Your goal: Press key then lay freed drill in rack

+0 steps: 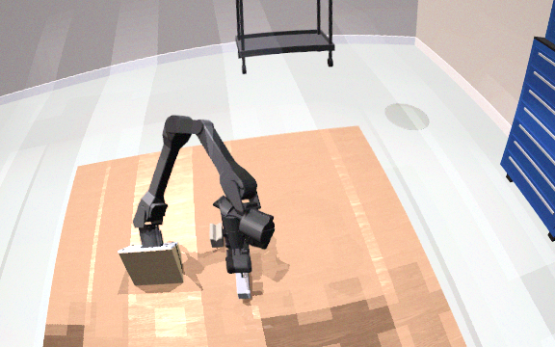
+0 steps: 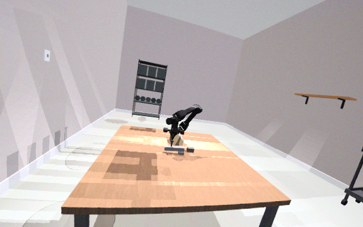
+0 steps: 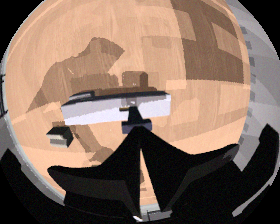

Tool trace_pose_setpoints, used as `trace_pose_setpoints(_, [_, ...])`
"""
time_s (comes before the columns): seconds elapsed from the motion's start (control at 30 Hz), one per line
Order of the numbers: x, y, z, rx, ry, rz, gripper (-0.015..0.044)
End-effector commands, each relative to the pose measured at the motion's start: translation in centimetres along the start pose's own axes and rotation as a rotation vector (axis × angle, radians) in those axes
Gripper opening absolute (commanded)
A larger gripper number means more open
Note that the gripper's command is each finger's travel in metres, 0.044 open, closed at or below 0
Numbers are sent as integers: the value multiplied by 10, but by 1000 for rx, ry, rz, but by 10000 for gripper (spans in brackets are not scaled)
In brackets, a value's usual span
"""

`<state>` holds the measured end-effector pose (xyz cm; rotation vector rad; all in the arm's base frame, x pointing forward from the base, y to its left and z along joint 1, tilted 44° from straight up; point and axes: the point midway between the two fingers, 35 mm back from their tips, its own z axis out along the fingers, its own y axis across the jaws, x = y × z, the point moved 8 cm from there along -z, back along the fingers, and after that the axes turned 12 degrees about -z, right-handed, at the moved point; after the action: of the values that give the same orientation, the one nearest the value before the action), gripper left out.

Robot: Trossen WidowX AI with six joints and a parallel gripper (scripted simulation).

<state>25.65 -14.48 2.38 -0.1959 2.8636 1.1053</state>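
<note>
A long white block point(image 1: 244, 287) point(image 3: 104, 110) point(image 2: 172, 149) lies flat on the wooden table point(image 1: 316, 193). I take it for the fixture that holds the drill; I cannot make out the drill itself. A small dark part point(image 3: 135, 117), which looks like the key, sits at the block's near edge in the wrist view. My gripper point(image 1: 240, 273) point(image 3: 138, 131) point(image 2: 171, 143) points straight down with its fingers shut and empty, the tips at this dark part. A small grey rack point(image 1: 216, 234) point(image 3: 58, 137) point(image 2: 190, 149) lies on the table a little beside the block.
The arm's base sits behind an upright tan board point(image 1: 152, 264) at the table's left. A black cart point(image 1: 284, 42) stands on the floor behind the table and a blue drawer cabinet point(image 1: 547, 145) to the right. A dark shelf unit point(image 2: 149, 89) stands at the far wall.
</note>
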Motion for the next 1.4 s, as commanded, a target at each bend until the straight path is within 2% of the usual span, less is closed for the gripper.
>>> trace_pose_setpoints(0.0, [1,0,7,-8,-3,11,0])
trace_pose_setpoints(1.37, [4,2,21,-9,-3,12,0])
